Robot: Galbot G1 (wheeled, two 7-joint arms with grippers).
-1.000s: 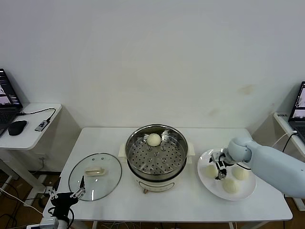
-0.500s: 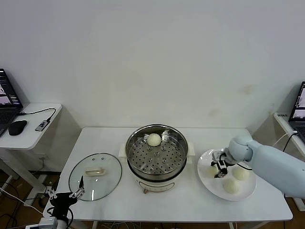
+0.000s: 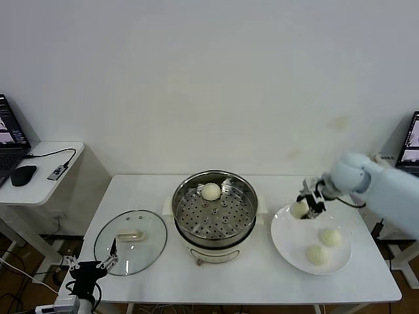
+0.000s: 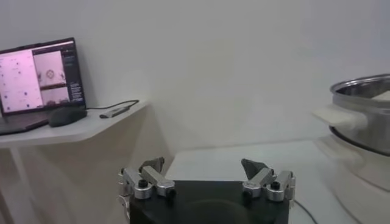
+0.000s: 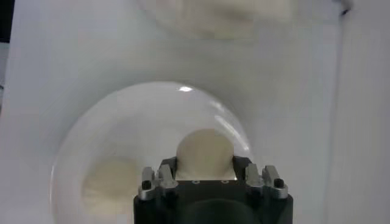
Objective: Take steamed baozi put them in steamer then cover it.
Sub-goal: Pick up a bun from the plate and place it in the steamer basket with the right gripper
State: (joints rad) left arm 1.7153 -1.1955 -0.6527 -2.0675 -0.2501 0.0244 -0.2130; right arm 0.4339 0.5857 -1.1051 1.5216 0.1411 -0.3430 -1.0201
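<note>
My right gripper [image 3: 305, 207] is shut on a cream-white steamed baozi [image 3: 298, 210], held well above the back-left edge of the white plate [image 3: 286, 244]. The right wrist view shows that bun [image 5: 205, 149] gripped between the jaws of the right gripper [image 5: 205, 163]. Two more baozi [image 3: 329, 237] [image 3: 317, 254] lie on the plate. Another bun [image 3: 211, 191] rests on the perforated tray at the back of the steamer [image 3: 214, 210]. The glass cover [image 3: 130, 241] lies flat to the steamer's left. My left gripper [image 3: 88, 267] hangs open and empty off the table's front-left corner.
A side table at the far left carries a laptop [image 4: 38, 79], a mouse [image 3: 23, 174] and a cable adapter [image 3: 58, 171]. Another laptop [image 3: 410, 149] stands at the far right. The steamer's side handle [image 4: 340, 116] shows in the left wrist view.
My right gripper closed on a baozi on the plate and lifted it up, drawing toward the back edge of the plate. The left arm stayed still.
</note>
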